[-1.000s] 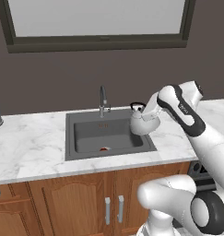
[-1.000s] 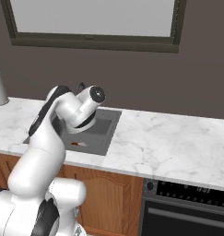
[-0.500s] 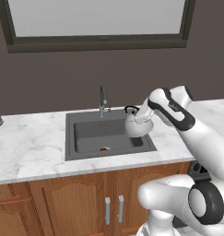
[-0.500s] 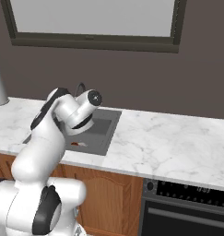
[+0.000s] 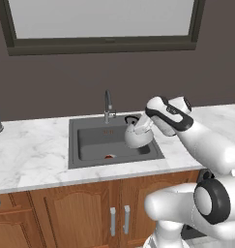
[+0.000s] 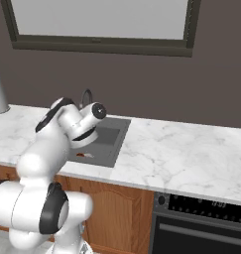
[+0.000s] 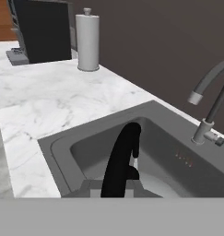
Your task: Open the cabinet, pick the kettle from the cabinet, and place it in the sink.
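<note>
Kettle [image 5: 138,136] first: it hangs over the right part of the sink [image 5: 90,145], silver dome low above the basin floor, and the gripper [image 5: 144,127] has it by the thin black arched handle, fingers pinched nearly together on that handle with no slack that I can make out. From where I stand the job is in its last stretch, so what remains, as I judge it, is a gentle lowering: bring the kettle straight down until its base sits flat on the dark basin floor, keep it off the near right wall of the sink that it hangs close to, and only then let the fingers part, because a release from height would let a rounded body like that rock or roll. The faucet [image 5: 108,104] stands at the far rim, left of the kettle and apart from it, so a plain vertical drop should miss it. Going from left to right through the views: the left base view gives the kettle whole, its height over the basin, a small reddish mark on the floor near the drain [image 5: 109,156], and the low cupboards [image 5: 80,213] beneath the marble countertop [image 5: 27,155]. In the right base view the arm's own bulk covers the kettle, but that view adds the long stretch of counter to the right and the oven front [image 6: 201,223] below it. The hand view looks down along the black handle [image 7: 120,161] into the basin and shows the faucet up close, plus a paper-towel holder [image 7: 88,41] and a boxy black coffee machine [image 7: 42,30] far off along the counter.
</note>
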Robot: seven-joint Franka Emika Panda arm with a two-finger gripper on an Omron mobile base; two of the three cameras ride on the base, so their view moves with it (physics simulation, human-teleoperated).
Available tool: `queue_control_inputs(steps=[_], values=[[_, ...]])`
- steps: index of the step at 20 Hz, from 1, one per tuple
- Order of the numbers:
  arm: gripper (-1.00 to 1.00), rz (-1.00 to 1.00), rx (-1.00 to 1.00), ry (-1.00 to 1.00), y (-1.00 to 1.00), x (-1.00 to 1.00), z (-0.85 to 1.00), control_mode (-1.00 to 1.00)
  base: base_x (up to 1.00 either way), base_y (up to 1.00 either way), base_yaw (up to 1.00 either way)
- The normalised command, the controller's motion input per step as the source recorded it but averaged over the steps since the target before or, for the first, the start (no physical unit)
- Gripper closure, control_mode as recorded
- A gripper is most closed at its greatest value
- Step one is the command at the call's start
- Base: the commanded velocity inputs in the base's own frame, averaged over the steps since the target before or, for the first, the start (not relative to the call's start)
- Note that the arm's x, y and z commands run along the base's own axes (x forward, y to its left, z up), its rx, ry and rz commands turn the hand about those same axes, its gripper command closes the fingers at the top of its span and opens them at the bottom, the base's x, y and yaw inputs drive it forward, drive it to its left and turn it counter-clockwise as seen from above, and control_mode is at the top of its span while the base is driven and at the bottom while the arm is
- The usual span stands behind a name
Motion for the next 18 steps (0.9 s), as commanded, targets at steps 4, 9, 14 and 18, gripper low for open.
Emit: queue_control_inputs(steps=[4, 9, 14, 18], values=[[1.00, 0.00, 0.01, 0.02, 0.19, 0.23, -0.31, -1.00, 0.00, 0.00, 0.00], [1.00, 0.00, 0.01, 0.04, 0.12, 0.22, -0.31, -1.00, 0.00, 0.00, 0.00], [1.00, 0.00, 0.00, 0.01, 0.08, 0.21, -0.27, -1.00, 0.00, 0.00, 0.00], [1.00, 0.00, 0.00, 0.00, 0.00, 0.18, -0.23, -1.00, 0.00, 0.00, 0.00]])
